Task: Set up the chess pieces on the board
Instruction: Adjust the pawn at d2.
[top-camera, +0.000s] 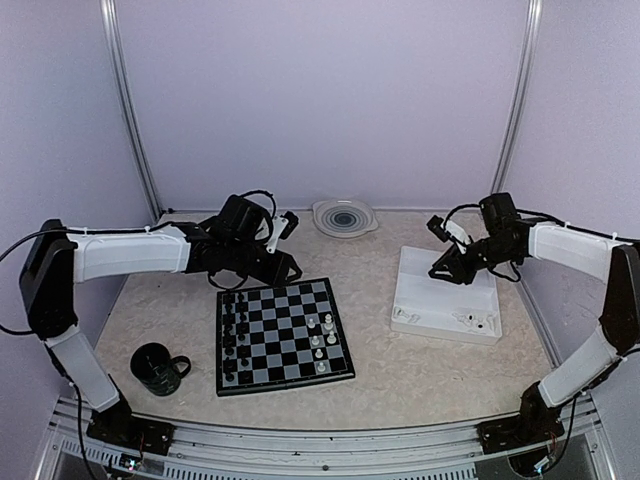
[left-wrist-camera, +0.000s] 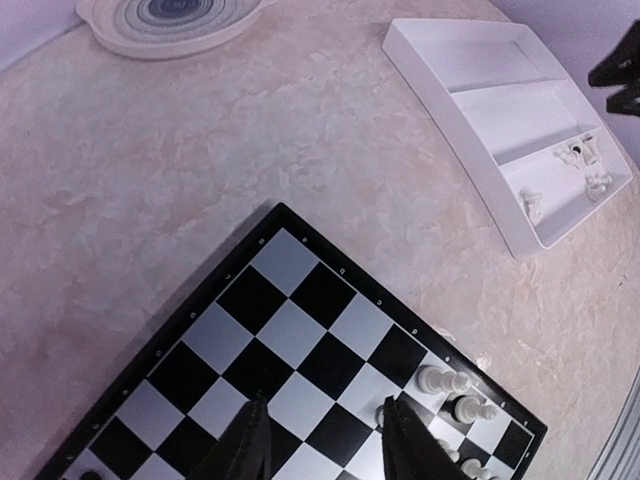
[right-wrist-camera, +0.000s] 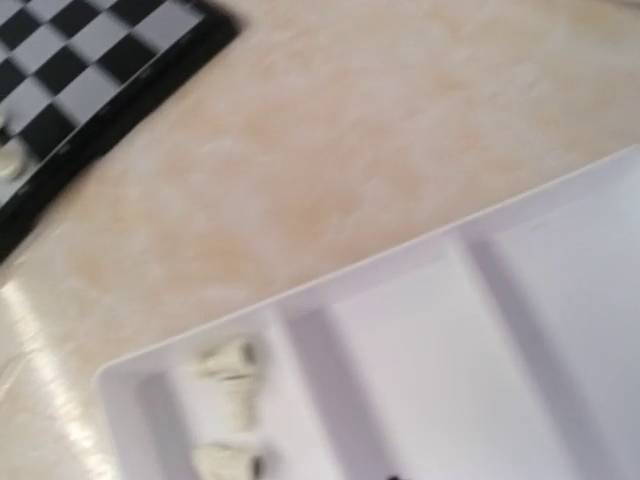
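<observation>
Beige mottled tabletop between pale lilac walls. Toward the near left corner, a dark round mug, inside too dim to read. Just right of that, by the middle of the near edge, the flat checkered chessboard with black border, lying slightly askew. Tiny black plastic chessmen crowded along the board's left side, too small to sort by kind. Tiny white plastic chessmen clustered toward the right side, partly cut off at the bottom of the left wrist view.

Above the board's far rows, the left two-finger pincer: only dark fingertips showing in the wrist view, parted moderately, gripping nothing, with the white cluster just beside one tip.

Across a strip of open tabletop toward the right edge, a white rectangular compartment tray, well apart from the board. Further white chessmen lying in the nearest compartment, blurred in the right wrist view. Over the tray's far left part, the right two-finger pincer: a dark tangle from above, clipped by the frame edge in the left wrist view, almost wholly outside the right wrist view. Partly open.

At the middle of the far edge, a round pale plate with dark concentric rings, far rim cut off in the left wrist view. Open tabletop between plate and board, and along the near edge right of the board.
</observation>
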